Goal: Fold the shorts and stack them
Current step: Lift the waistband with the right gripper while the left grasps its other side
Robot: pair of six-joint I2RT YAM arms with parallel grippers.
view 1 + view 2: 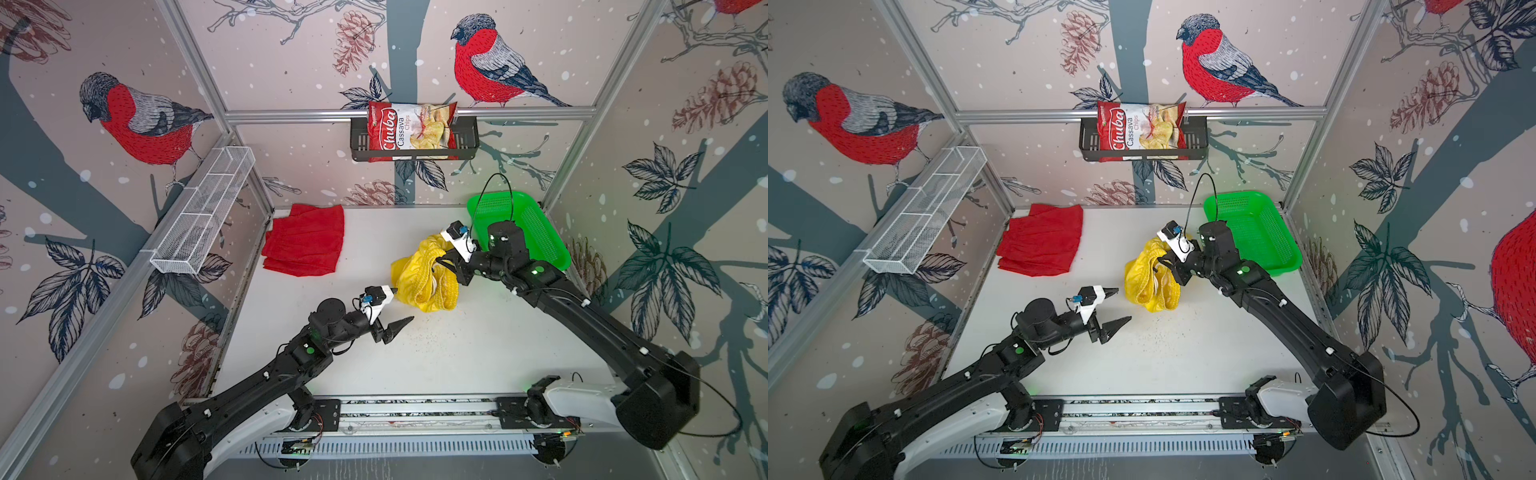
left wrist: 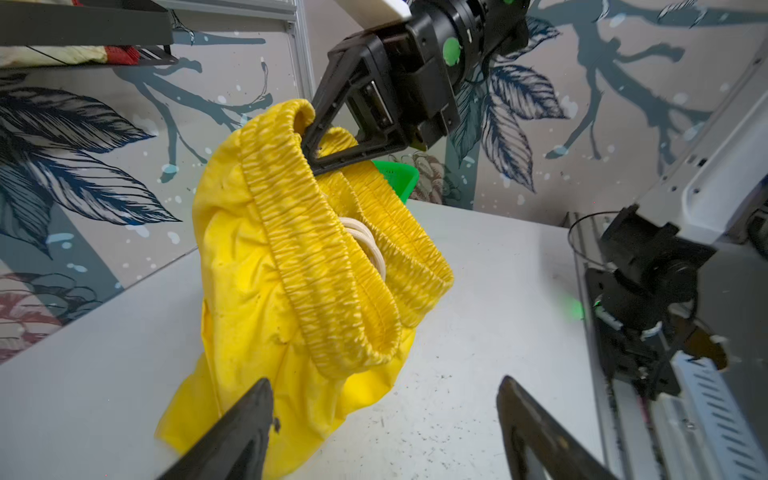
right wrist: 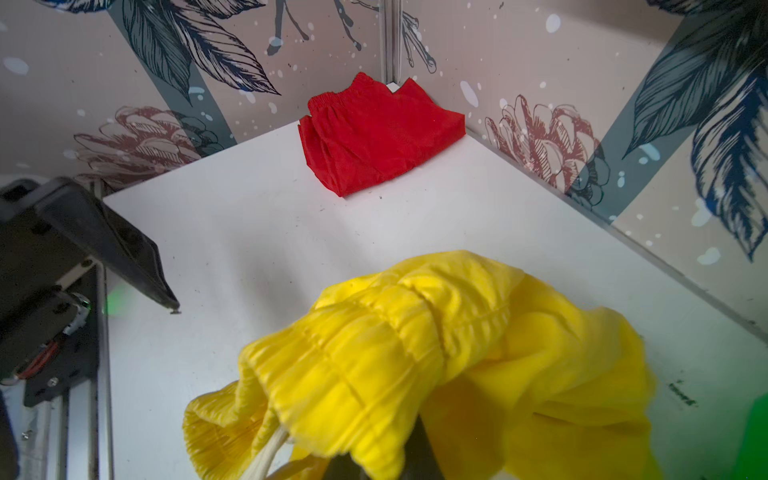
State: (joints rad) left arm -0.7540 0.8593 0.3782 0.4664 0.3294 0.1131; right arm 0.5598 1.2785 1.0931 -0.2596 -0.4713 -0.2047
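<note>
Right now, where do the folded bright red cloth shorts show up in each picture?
Top view: bright red cloth shorts, far left corner of the white table.
Top view: red shorts, same corner.
Left wrist: not in it.
Right wrist: red shorts, in the wall corner.
Shared landmark: crumpled yellow cloth shorts.

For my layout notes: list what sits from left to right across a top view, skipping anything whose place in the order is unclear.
white wire shelf → red shorts → yellow shorts → green basket
</note>
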